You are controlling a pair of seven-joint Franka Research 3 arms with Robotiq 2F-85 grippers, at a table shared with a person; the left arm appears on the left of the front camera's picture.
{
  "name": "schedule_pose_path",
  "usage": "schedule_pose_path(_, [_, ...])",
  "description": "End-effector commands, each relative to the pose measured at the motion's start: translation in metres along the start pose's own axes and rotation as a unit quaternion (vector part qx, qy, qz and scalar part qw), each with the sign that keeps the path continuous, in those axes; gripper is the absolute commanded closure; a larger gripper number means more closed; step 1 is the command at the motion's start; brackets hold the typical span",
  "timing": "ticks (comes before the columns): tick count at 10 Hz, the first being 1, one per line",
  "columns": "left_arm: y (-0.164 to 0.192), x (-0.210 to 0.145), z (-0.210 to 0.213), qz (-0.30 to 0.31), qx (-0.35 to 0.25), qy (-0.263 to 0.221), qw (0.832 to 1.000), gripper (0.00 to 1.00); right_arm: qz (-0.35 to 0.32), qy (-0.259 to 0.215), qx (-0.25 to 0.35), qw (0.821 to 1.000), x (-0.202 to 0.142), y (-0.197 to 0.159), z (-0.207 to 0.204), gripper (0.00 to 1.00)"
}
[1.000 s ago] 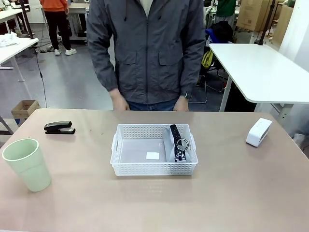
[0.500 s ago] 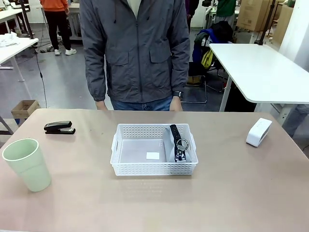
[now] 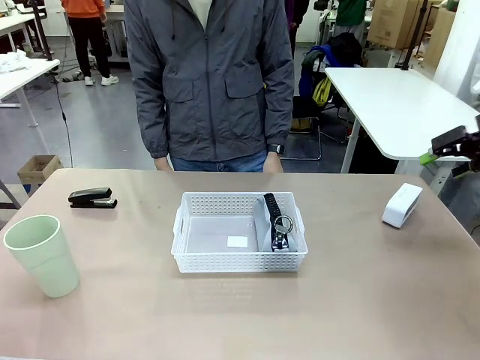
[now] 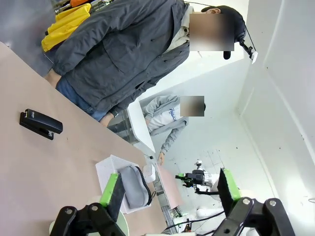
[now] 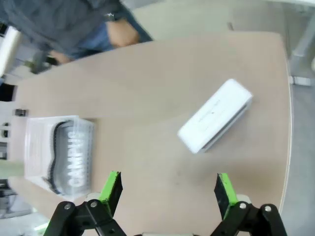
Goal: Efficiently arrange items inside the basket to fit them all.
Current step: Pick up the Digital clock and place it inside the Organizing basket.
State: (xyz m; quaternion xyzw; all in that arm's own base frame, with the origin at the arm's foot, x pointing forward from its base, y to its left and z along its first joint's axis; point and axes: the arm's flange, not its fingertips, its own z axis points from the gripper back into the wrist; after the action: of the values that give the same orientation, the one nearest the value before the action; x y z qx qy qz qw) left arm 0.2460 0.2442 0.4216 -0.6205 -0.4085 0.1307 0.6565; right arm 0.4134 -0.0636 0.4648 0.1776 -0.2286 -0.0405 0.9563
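Note:
The white basket [image 3: 180, 225] sits mid-table with the grey zip pouch [image 3: 279, 223] lying along its right side. A black stapler [image 3: 92, 198] lies far left, and the pale green cup [image 3: 43, 255] stands near the left front. The white block [image 3: 402, 204] rests at the far right. My right gripper [image 3: 450, 154] hangs open above and right of that block; its wrist view has the block [image 5: 215, 115] ahead of the open gripper [image 5: 167, 189], with the basket [image 5: 34, 147] and pouch [image 5: 74, 157] off to the left. My left gripper [image 4: 168, 189] is open and empty, with the stapler [image 4: 41, 124] and pouch [image 4: 135, 186] far beyond.
A person in a grey jacket [image 3: 214, 82] stands at the far edge, hands [image 3: 271, 161] down at the table's rim. A second white table [image 3: 405, 112] stands behind on the right. Bare tabletop lies between the basket and each outlying item.
My right gripper has come into the front view at the right edge. The person has straightened and shifted slightly left. Nothing on the table has moved.

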Motion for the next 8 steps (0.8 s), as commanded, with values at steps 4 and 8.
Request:
schedule_pose_path(4, [-0.002, 0.0, 0.001, -0.01, -0.008, -0.003, 1.0, 0.0, 0.085, 0.048, -0.186, 0.978, 0.018, 0.011, -0.069, 0.0])
schedule_pose_path(8, [-0.002, 0.0, 0.001, -0.01, -0.008, -0.003, 1.0, 0.0, 0.103, 0.057, -0.168, 0.979, 0.01, 0.003, -0.078, 0.0])
